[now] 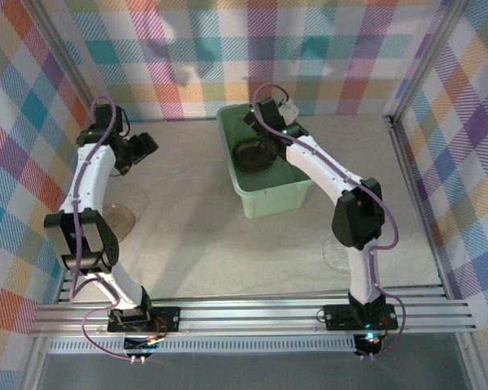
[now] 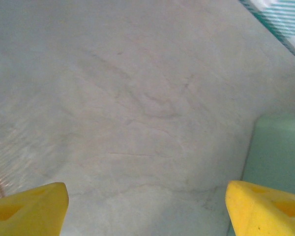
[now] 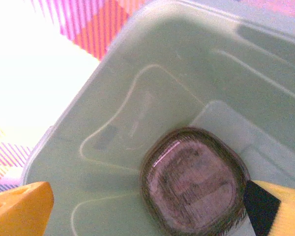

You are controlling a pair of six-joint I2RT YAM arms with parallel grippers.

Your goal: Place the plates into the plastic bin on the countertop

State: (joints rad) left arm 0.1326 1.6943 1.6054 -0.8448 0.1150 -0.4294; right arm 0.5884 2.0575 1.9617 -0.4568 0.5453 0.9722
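Left arm (image 1: pixel 88 191): base at near-left, elbow folded out to left, forearm running away from base, wrist turned toward centre. Left gripper (image 1: pixel 144 146): jaws spread wide, nothing between them. In left wrist view, yellow fingertips (image 2: pixel 32 206) sit at both lower corners, far apart.

Right arm (image 1: pixel 342 183): base at near-right, upper link upright, elbow high, forearm stretched forward and leftward, wrist tipped down. Right gripper (image 3: pixel 148 191): jaws fully spread, holding nothing. In right wrist view, orange-yellow left fingertip (image 3: pixel 19 209); right finger shows black pad (image 3: pixel 259 206).
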